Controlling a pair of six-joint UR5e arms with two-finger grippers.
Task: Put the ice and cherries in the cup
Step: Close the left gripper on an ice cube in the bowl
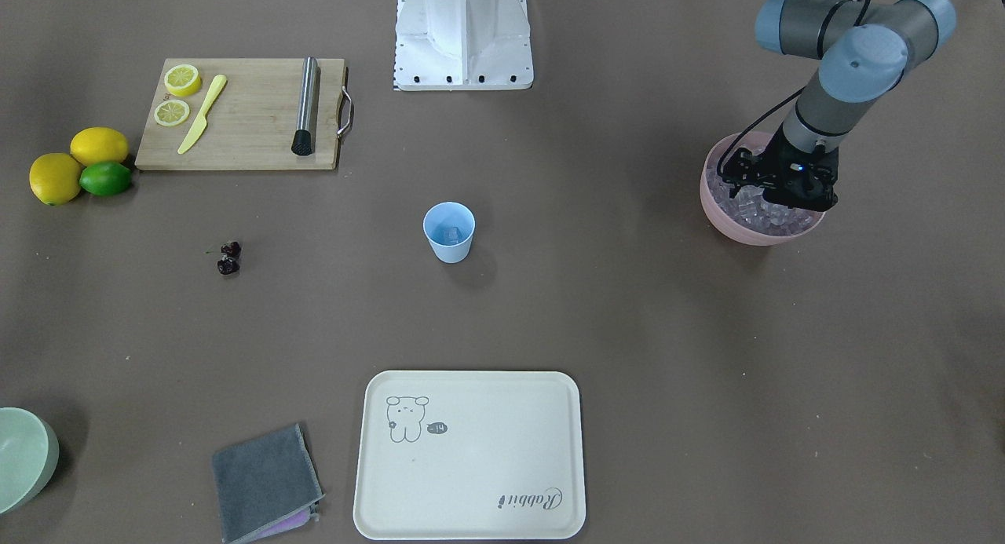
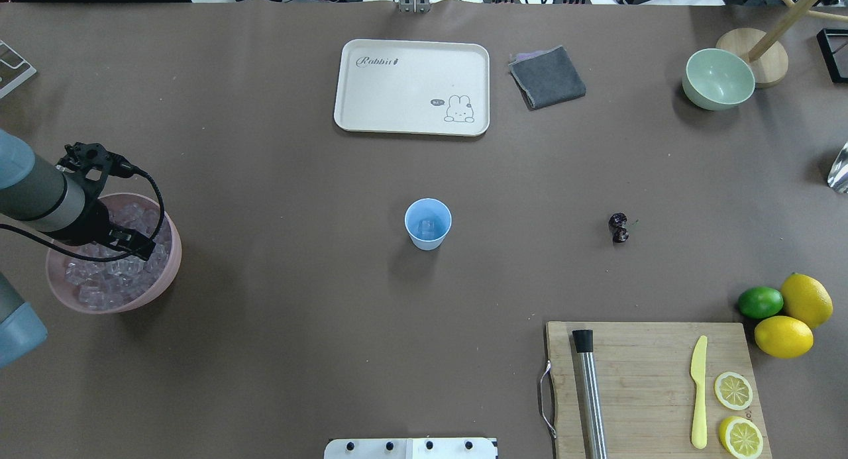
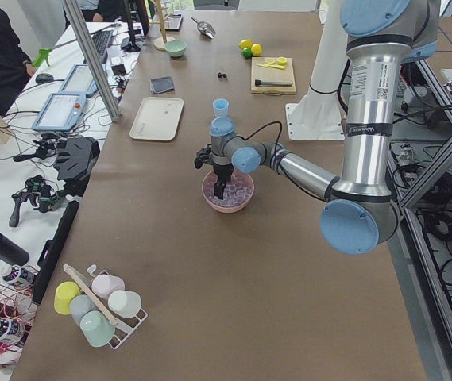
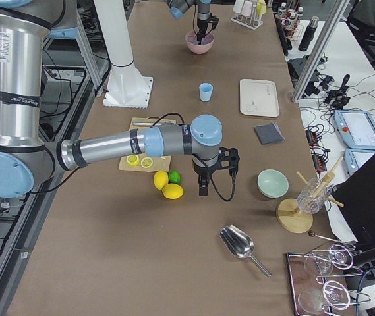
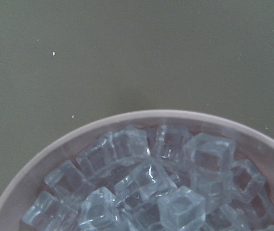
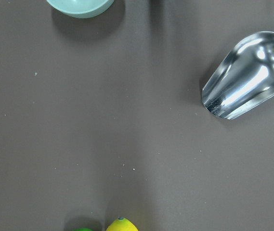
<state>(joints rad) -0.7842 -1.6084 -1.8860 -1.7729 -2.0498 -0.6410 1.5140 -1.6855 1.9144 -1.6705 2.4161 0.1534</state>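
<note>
Clear ice (image 5: 146, 187) heaped in pink bowl (image 5: 127, 118), left hand (image 2: 139, 246) above, right hand (image 4: 203, 189), grips unclear

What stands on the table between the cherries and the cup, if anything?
Nothing visible. Between the cherries and the cup lies only bare table; the cutting board lies off to one side.

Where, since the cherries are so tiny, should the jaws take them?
Probably on the round fruits, from straight above: the cherries lie low on the table, touching each other, and their stems look too thin to pinch.
</note>
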